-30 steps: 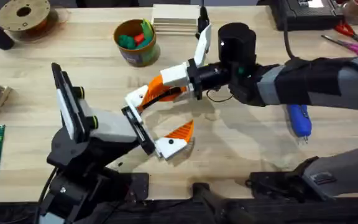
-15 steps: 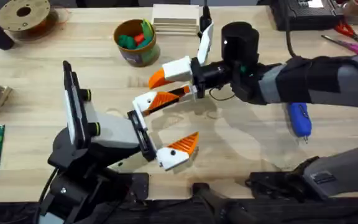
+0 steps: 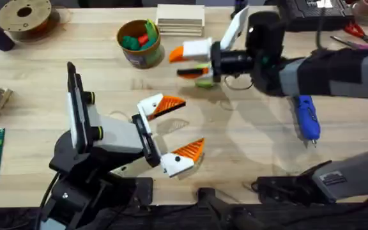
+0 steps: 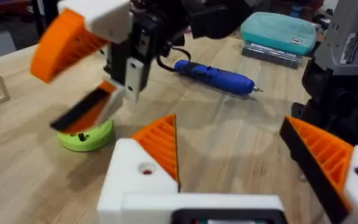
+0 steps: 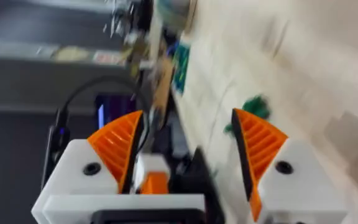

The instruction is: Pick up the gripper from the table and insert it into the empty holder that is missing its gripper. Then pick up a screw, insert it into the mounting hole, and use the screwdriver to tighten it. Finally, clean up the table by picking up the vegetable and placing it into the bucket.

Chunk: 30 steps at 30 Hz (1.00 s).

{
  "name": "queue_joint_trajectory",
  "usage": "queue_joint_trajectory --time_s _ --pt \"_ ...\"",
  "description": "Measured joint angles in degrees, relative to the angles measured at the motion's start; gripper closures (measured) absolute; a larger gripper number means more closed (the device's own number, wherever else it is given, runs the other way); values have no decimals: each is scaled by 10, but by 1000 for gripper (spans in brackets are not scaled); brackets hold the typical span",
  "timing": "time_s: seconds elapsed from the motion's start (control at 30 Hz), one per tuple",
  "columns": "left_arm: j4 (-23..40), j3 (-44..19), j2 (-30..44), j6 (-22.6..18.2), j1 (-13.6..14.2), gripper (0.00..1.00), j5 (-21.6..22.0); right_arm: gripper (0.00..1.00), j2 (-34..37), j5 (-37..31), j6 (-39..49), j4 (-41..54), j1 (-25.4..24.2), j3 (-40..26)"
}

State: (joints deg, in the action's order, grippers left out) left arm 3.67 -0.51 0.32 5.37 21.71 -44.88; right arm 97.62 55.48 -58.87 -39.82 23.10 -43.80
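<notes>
Worktop (image 3: 248,147) of pale wood, seen from above, with my two arms reaching over it.

My left claw (image 3: 192,122) rests low near the middle, jaws apart, nothing between them. My right claw (image 3: 176,62) hovers farther back, just beside the short round bucket with a yellow-brown rim and green side (image 3: 138,59). Its jaws are also apart, and I can make out nothing clamped in them. A bright green ring-shaped disc (image 3: 204,82) lies on the wood close under it.

Progress, as I judge it: all four of my white plastic finger bases carry ribbed orange wedges, so the small loose orange plastic wedge seems to be seated in its plain white holder. I cannot tell which base that was. Whether a screw is in the mounting hole is too small to tell. The blue pen-shaped electric screwdriver (image 3: 306,120) lies flat on the wood to my right, well apart from both claws, so tightening looks not yet done.

The bucket holds rounder green and red toy vegetables (image 3: 133,42). A small dark green leafy shape (image 5: 252,107), probably the toy vegetable bundle, appears on the wood in my right wrist view, so the clean-up remains.
</notes>
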Motion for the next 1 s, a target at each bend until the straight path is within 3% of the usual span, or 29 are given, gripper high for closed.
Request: queue_joint_trajectory --time_s 0.1,0.27,0.5,0.7,1.0 --pt "0 0 0 0 0 14 -1 183 -11 -26 37 60 -31 -28" --pt "0 0 0 0 0 14 -2 182 -48 -80 155 280 -67 -102" --pt "0 0 0 0 0 14 -2 180 -89 -233 418 596 -39 -204" --pt "0 0 0 0 0 14 -3 266 -86 -370 590 675 25 -213" --pt "0 0 0 0 0 14 -3 488 -34 -482 686 668 85 -213"
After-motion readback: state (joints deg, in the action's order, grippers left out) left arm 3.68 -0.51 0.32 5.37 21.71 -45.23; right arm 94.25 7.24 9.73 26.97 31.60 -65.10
